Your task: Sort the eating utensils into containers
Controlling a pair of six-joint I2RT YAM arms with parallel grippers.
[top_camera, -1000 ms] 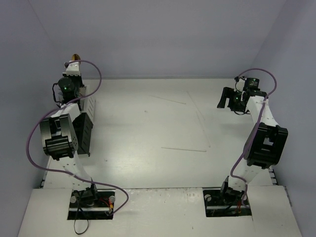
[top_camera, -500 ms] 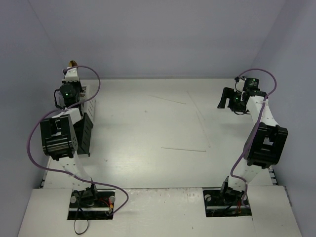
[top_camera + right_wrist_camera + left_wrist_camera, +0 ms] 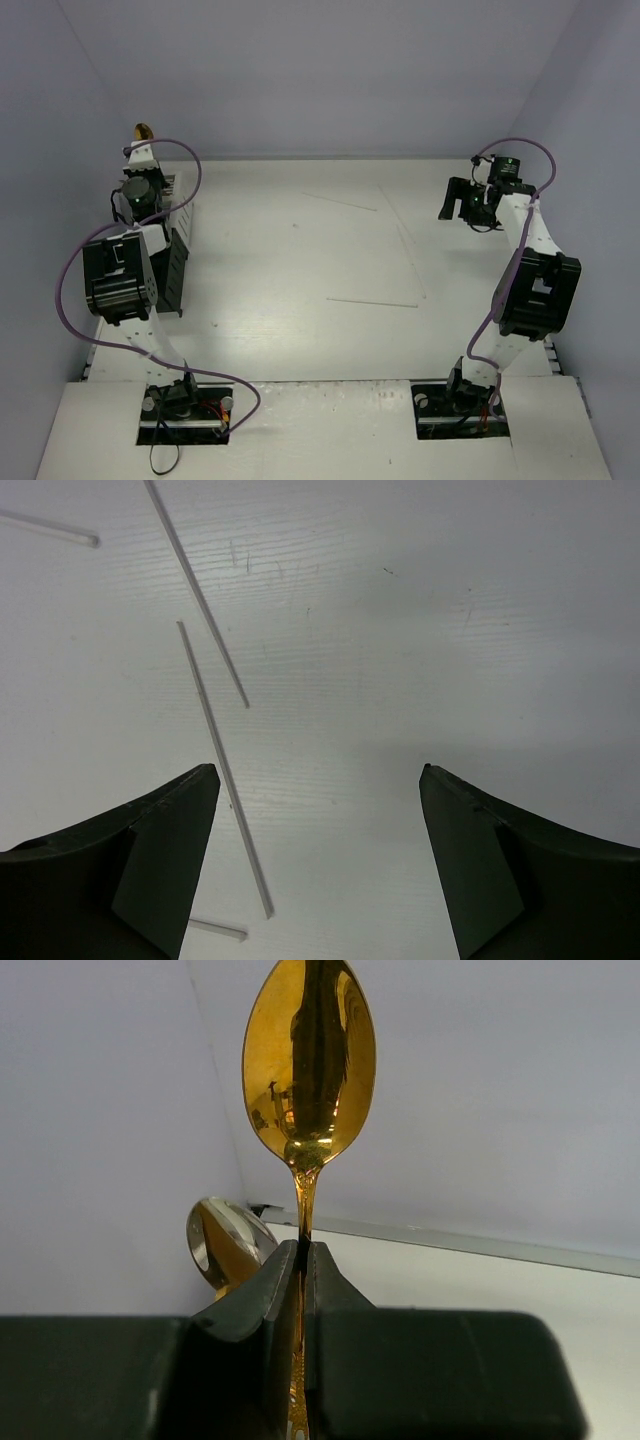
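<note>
My left gripper (image 3: 303, 1250) is shut on the handle of a gold spoon (image 3: 308, 1060), bowl upward; in the top view the spoon (image 3: 143, 130) sticks up at the far left corner. A second, silver spoon (image 3: 225, 1240) stands just behind and to the left of it. The containers sit under my left arm: a black bin (image 3: 178, 265) shows, and a slatted one (image 3: 167, 184) is mostly hidden. My right gripper (image 3: 315, 775) is open and empty above the table at the back right (image 3: 465, 205). Thin sticks (image 3: 225, 770) (image 3: 195, 590) lie below it, left of centre.
More thin sticks lie on the white table: one at the back middle (image 3: 340, 202), one in the middle (image 3: 372, 302), one right of centre (image 3: 405, 245). Grey walls close the left, back and right sides. The arm bases stand at the near edge.
</note>
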